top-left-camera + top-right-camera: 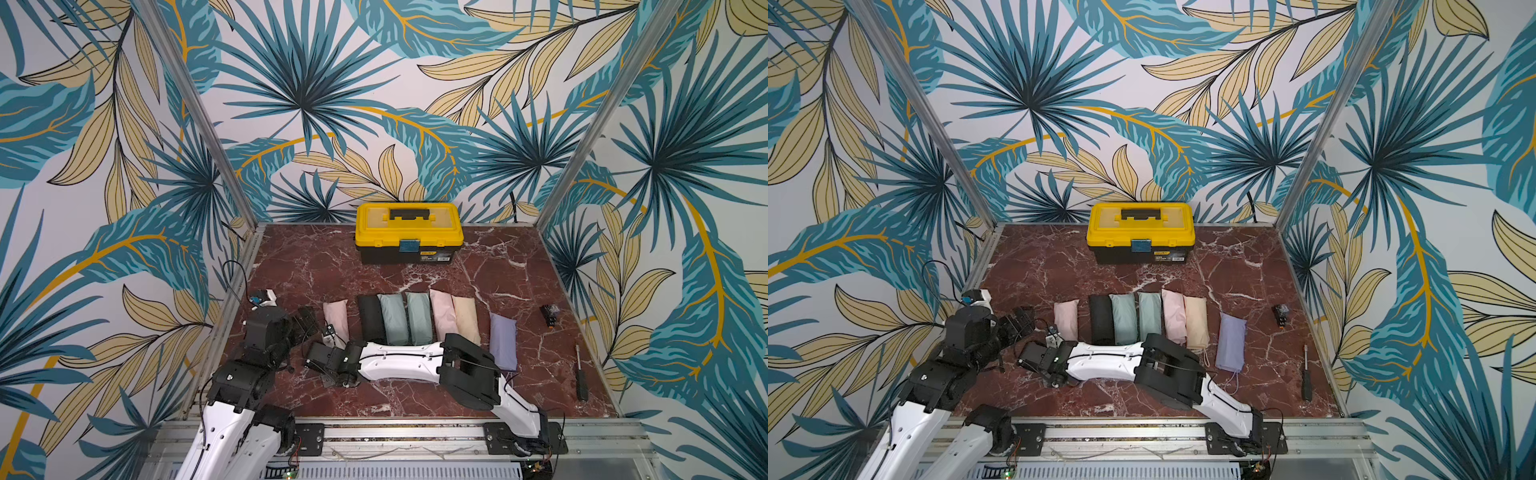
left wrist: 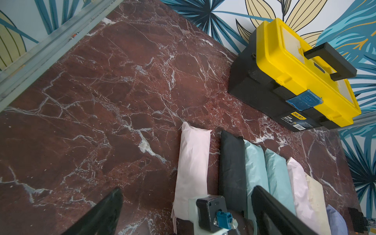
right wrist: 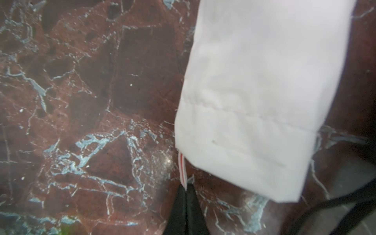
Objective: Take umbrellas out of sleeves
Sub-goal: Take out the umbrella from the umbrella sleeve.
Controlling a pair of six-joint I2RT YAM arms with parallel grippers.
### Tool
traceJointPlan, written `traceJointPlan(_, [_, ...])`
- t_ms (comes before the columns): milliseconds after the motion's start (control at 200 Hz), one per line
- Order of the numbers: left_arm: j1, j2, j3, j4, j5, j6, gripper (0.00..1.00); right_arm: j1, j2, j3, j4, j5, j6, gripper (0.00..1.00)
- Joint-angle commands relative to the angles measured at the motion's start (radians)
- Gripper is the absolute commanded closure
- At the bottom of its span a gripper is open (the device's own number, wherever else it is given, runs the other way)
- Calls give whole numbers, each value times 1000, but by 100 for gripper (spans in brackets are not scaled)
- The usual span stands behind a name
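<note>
Seven filled sleeves lie in a row on the marble table, and the umbrellas are hidden inside them. The leftmost pink sleeve (image 1: pixel 336 318) (image 3: pixel 254 91) lies apart from the black (image 1: pixel 371 318), two mint (image 1: pixel 392 318) (image 1: pixel 419 318), second pink (image 1: pixel 442 316), beige (image 1: pixel 466 318) and lilac (image 1: pixel 503 340) sleeves. A thin pink wrist loop (image 3: pixel 182 171) trails from the leftmost sleeve's open near end. My right gripper (image 3: pixel 186 187) is shut on that loop's tip. My left gripper (image 2: pixel 187 189) (image 1: pixel 305 320) hovers open just left of this sleeve, holding nothing.
A yellow-lidded black toolbox (image 1: pixel 409 232) stands at the back centre. A screwdriver (image 1: pixel 580 374) and a small black part (image 1: pixel 549 313) lie near the right edge. My right arm (image 1: pixel 399 361) stretches across the near ends of the sleeves. Metal rails border the table.
</note>
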Motion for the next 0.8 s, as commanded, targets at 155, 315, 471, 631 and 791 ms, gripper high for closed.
traceJointPlan(155, [-4, 54, -16, 67, 3, -3, 0, -12, 9, -91, -85, 11, -26, 100])
traceJointPlan(315, [-3, 117, -17, 96, -1, -3, 0, -12, -35, -144, -84, 26, -44, 100])
traceJointPlan(471, [-4, 166, -26, 141, -15, -12, 0, -15, -87, -219, -65, 31, -71, 100])
traceJointPlan(631, [-3, 289, -10, 202, 8, -34, 0, -33, -135, -289, -38, 10, -94, 100])
traceJointPlan(791, [2, 418, 6, 267, 16, -31, 1, -65, -171, -343, 7, -35, -112, 100])
